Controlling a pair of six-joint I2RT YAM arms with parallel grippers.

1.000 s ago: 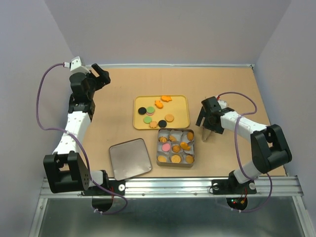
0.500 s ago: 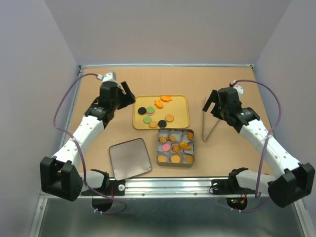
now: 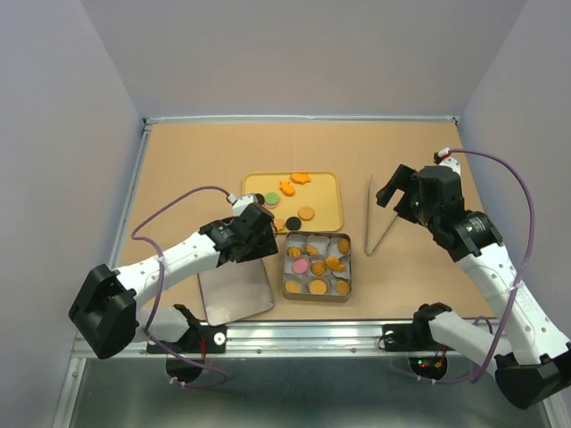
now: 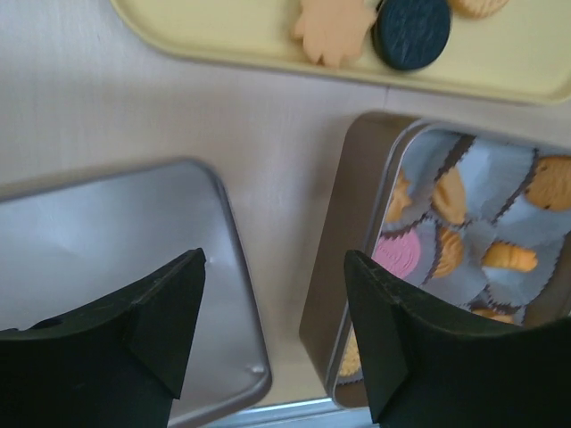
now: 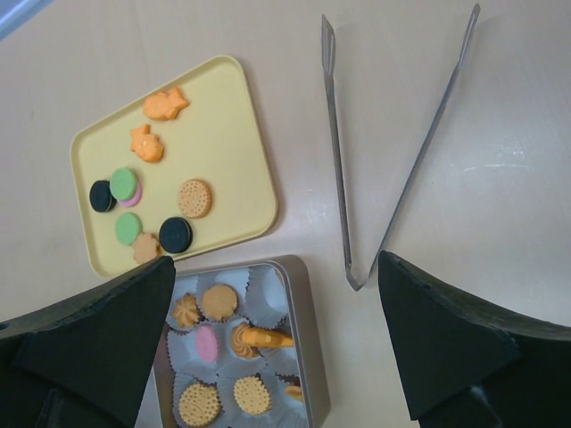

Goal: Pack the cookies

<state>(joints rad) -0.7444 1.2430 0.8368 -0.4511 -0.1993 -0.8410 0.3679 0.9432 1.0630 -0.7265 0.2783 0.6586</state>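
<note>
**Between tin (image 4: 335, 267) and lid (image 4: 116, 232): tight spot**

So the left gripper (image 4: 274, 267) hangs open and empty beside the lid and the tin. I'd guess a sloppy drop could clip the tin wall and jostle what's packed. The right gripper (image 5: 277, 260) gapes empty too, near the tongs (image 5: 410, 152). The cookies (image 5: 194, 198), small flat discs plus orange fishy shapes, sit partly on the yellow tray (image 5: 223, 134), partly in the tin's paper cups (image 4: 495, 174).

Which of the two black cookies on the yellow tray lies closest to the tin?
The black cookie at the edge of the tray, next to a tan one. The other black cookie sits farther back, tucked against a green cookie.
</note>
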